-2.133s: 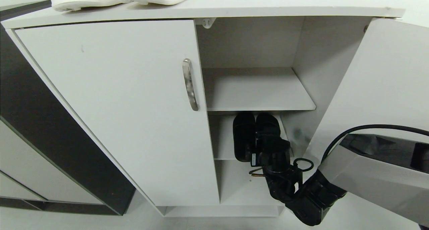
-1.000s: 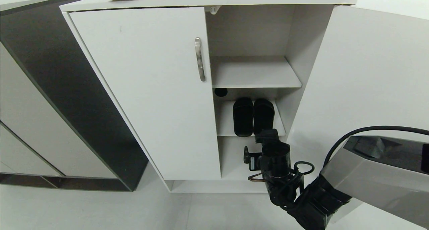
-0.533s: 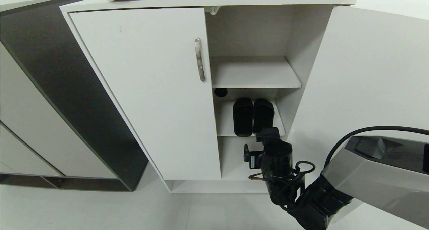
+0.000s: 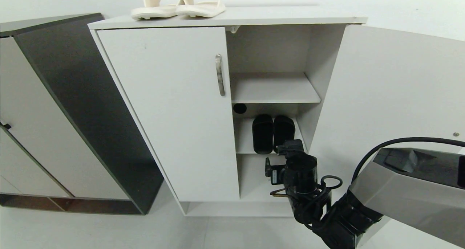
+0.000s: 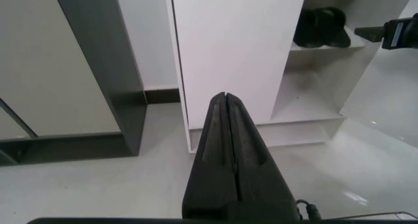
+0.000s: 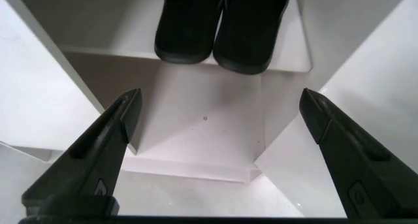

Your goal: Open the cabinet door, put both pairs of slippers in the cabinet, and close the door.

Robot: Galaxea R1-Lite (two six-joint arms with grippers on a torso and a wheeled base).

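While the black slippers (image 4: 273, 133) sit side by side at the front edge of the middle shelf (image 4: 242, 140), my right gripper (image 6: 219, 96) hangs just below and in front of them. Its fingers are spread wide and hold nothing. It faces the bottom compartment of the white cabinet (image 4: 290, 21). The right-hand door (image 4: 381, 89) stands wide open, close beside my right arm. The left-hand door (image 4: 170, 107) is shut.

One pair looks stowed, so I judge the cream slippers (image 4: 178, 2) come next. They lie touching each other at the front edge of the cabinet top, toward its left corner, heels to the front.

To do this well, I should draw the right arm straight back out of the opening before lifting, so the fingers clear the shelf lip and the open door. I should then come down over the cream pair where the two meet and pinch both together. The upper shelf (image 4: 272, 89) is bare and would take them.

My left gripper (image 5: 226, 100) is pressed closed, empty, pointing nearly level toward the cabinet.
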